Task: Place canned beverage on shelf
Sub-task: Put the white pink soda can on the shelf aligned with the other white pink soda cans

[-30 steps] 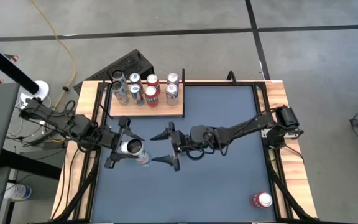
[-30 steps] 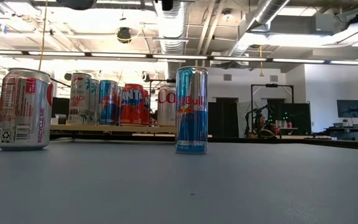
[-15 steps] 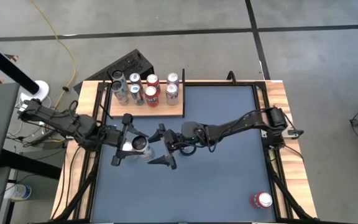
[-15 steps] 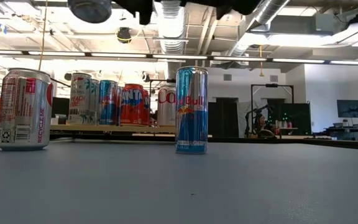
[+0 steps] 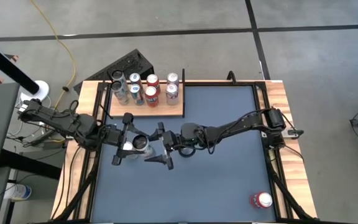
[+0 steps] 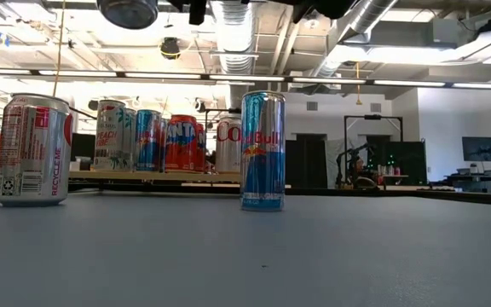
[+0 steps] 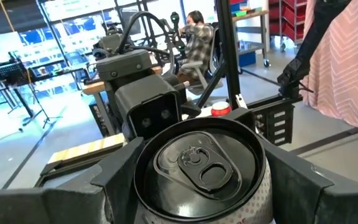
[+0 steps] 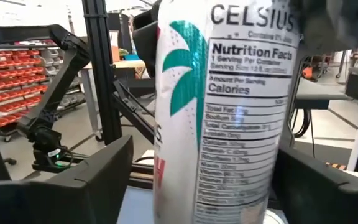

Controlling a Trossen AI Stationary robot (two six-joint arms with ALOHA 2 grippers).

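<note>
A white Celsius can (image 8: 222,106) hangs high above the blue table (image 5: 216,186), about upright, with my left gripper (image 5: 129,143) shut on it. The can's top (image 7: 197,165) shows between the left fingers, and its underside (image 6: 126,10) shows at the low view's top edge. My right gripper (image 5: 159,147) is open and level, coming from the table's right. One of its fingers stands on each side of the can; I see no touch. The shelf (image 5: 166,112), a light wooden board at the far left, bears several upright cans (image 5: 145,90). My left gripper pinches the can's side wall just below the rim (image 7: 138,186) between its two fingers (image 7: 120,177). The fingers come level from the table's left. The can is lifted clear of the table, top up.
A blue and silver can (image 6: 262,151) and a silver and red can (image 6: 32,149) stand on the table in the low view. A red can (image 5: 261,200) stands near the table's near right corner. Wooden strips (image 5: 284,124) edge the table.
My right gripper has gone toward the table's left and come up to the held can, so that its fingers now flank it. The can has stayed lifted in my left gripper.
</note>
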